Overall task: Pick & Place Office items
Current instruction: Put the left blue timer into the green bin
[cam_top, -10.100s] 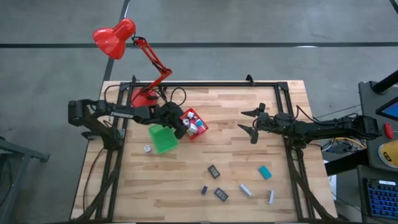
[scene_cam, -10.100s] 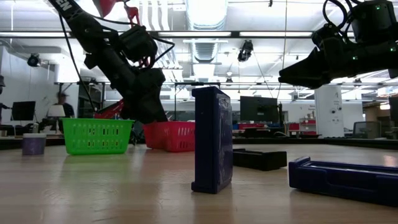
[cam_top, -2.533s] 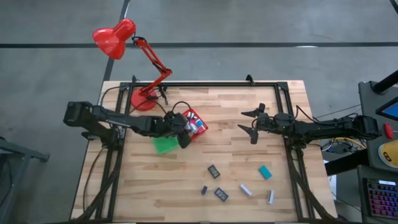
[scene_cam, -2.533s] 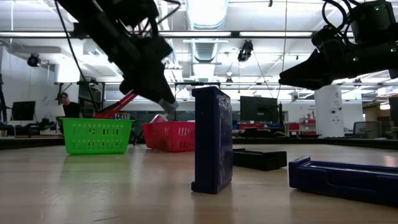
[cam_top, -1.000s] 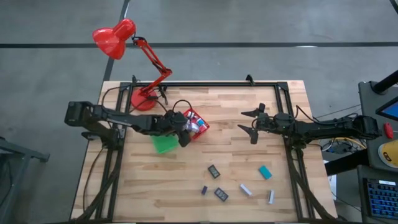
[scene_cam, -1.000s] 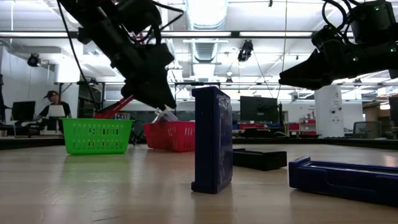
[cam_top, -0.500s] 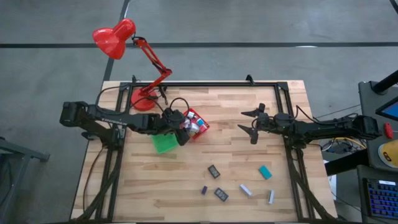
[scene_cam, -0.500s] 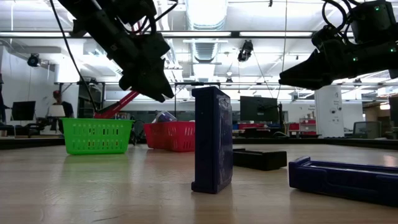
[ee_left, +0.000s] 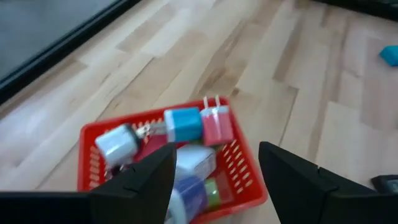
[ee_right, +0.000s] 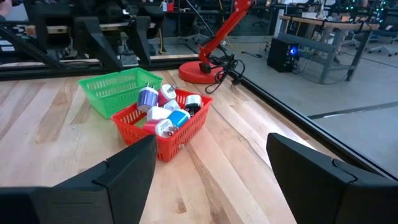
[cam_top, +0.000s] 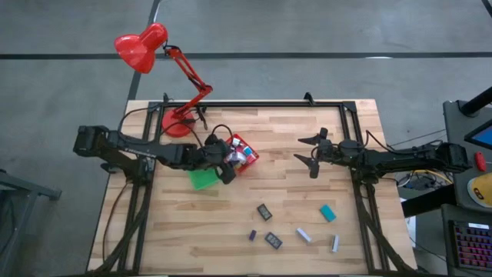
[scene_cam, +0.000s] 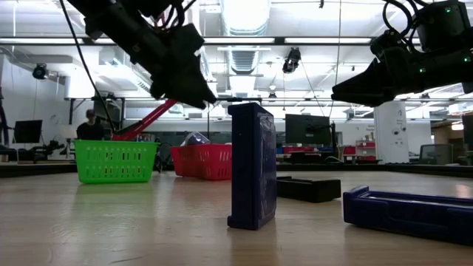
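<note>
The red bin [cam_top: 244, 160] [ee_left: 91, 135] [ee_right: 176, 142] holds several small items: blue, white, red and purple blocks. My left gripper [cam_top: 227, 166] [ee_left: 216, 149] [scene_cam: 201, 94] hovers open just above it, touching nothing. The green bin [cam_top: 202, 178] [scene_cam: 117, 161] stands beside it. More items lie on the near part of the table: a black piece [cam_top: 264, 211], a small blue block [cam_top: 251, 235], another black piece [cam_top: 273, 240], a grey-white stick [cam_top: 304, 234], a teal block [cam_top: 328, 212]. My right gripper [cam_top: 301, 150] [ee_right: 210, 140] waits open in the air right of centre.
A red desk lamp [cam_top: 142, 46] stands with its base [cam_top: 177, 123] at the far left of the table. In the low view a blue block [scene_cam: 253, 166] stands upright close to the camera, with a black piece [scene_cam: 309, 188] behind it and a flat blue piece [scene_cam: 410, 213] on the right.
My left gripper has risen from just over the red bin's rim to well above it, drifting slightly toward the table's right. A white item seen at its fingertips a second ago now lies in the red bin.
</note>
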{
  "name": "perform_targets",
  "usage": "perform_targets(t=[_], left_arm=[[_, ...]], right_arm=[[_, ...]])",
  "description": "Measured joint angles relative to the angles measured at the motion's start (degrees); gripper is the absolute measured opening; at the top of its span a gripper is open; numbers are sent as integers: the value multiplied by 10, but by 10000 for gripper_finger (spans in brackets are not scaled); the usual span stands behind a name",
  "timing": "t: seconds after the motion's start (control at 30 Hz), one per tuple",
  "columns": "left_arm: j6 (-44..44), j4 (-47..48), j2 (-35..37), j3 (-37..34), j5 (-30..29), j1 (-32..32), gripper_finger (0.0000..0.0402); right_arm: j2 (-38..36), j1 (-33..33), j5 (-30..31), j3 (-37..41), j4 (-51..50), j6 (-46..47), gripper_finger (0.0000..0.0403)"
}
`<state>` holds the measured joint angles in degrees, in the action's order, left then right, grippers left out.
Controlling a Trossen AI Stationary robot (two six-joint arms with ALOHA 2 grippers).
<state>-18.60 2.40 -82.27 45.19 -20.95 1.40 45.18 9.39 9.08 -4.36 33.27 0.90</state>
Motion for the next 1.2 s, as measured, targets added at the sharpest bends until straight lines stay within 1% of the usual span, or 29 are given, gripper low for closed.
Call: perform_targets(t=[0.07,0.2,0.27,0.43,0.7,0.9,0.97,1.07,1.2], left_arm=[[11,-10,0,0,7,4,236],[18,-9,0,3,57,6,236],[16,-10,0,4,69,8,236],[2,-19,0,5,71,24,236],[6,-78,-9,5,71,65,236],[5,-154,-47,5,72,100,236],[-16,-179,-65,7,72,110,236],[-77,-185,-91,18,65,130,236],[-166,-182,-127,33,11,166,236]], right_arm=[[0,0,0,0,0,0,297],[0,0,0,0,0,0,303],[0,0,0,0,0,0,306],[0,0,0,0,0,0,311],[0,0,0,0,0,0,302],[0,0,0,0,0,0,297],[0,0,0,0,0,0,299],[0,0,0,0,0,0,304],[0,0,0,0,0,0,309]])
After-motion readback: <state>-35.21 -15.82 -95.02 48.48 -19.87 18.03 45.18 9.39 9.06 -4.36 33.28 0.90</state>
